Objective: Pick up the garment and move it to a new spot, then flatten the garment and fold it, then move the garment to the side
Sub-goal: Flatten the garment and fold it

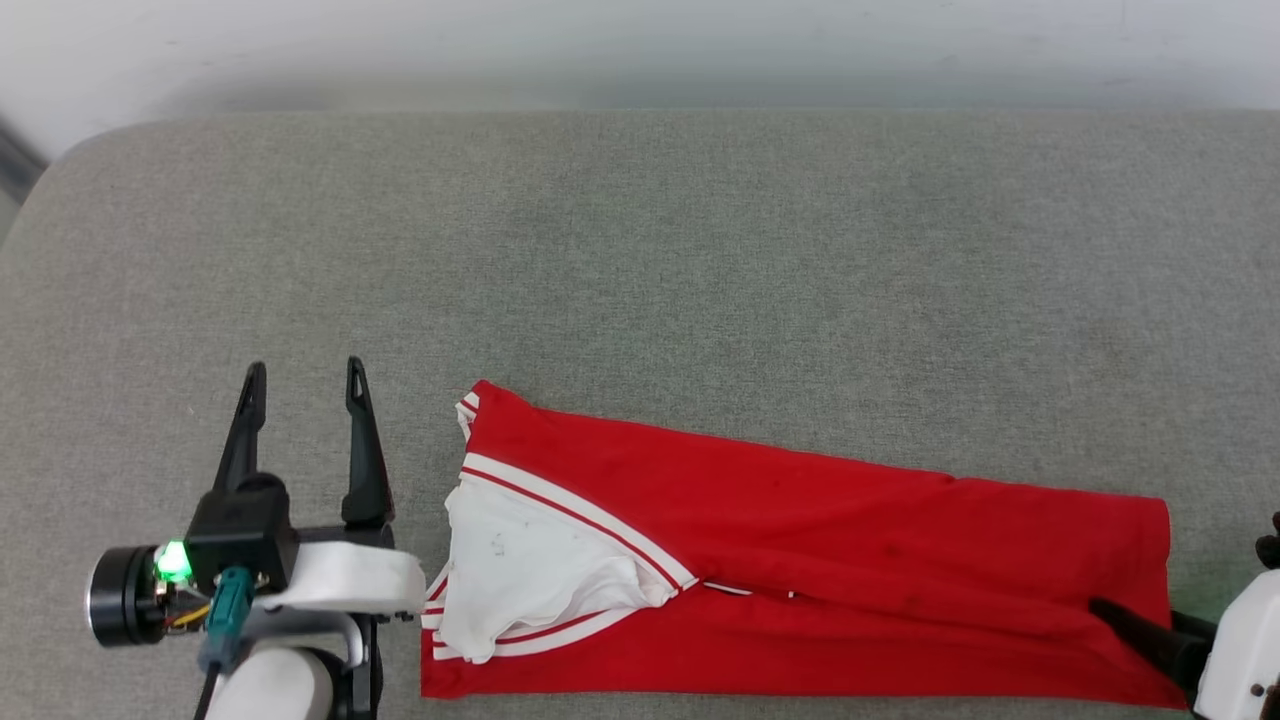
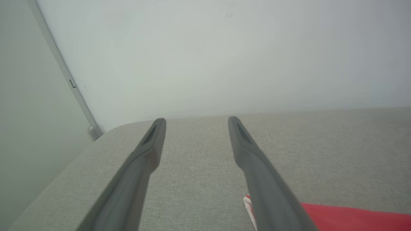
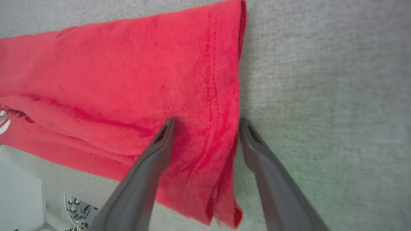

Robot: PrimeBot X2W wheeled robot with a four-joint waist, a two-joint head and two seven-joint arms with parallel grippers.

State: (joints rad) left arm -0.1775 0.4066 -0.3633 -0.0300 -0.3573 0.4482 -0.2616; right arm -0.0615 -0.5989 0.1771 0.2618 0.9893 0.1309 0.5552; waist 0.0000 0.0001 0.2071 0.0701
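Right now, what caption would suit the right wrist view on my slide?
Open right pincer spanning the hem edge of the red garment on a grey surface.

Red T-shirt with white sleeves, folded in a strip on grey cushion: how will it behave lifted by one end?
Probably floppy: the red T-shirt lies creased and layered, so it would likely drape and unfold. The loose white sleeve would probably dangle. Thin hem suggests light.

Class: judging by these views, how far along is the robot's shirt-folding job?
Done: the garment lies flat on the grey surface, folded lengthwise into a long strip. In hand: both grippers are open, the right gripper straddling the hem, the left gripper beside the sleeve end, neither holding cloth. Left: probably a crosswise fold, then moving it aside.
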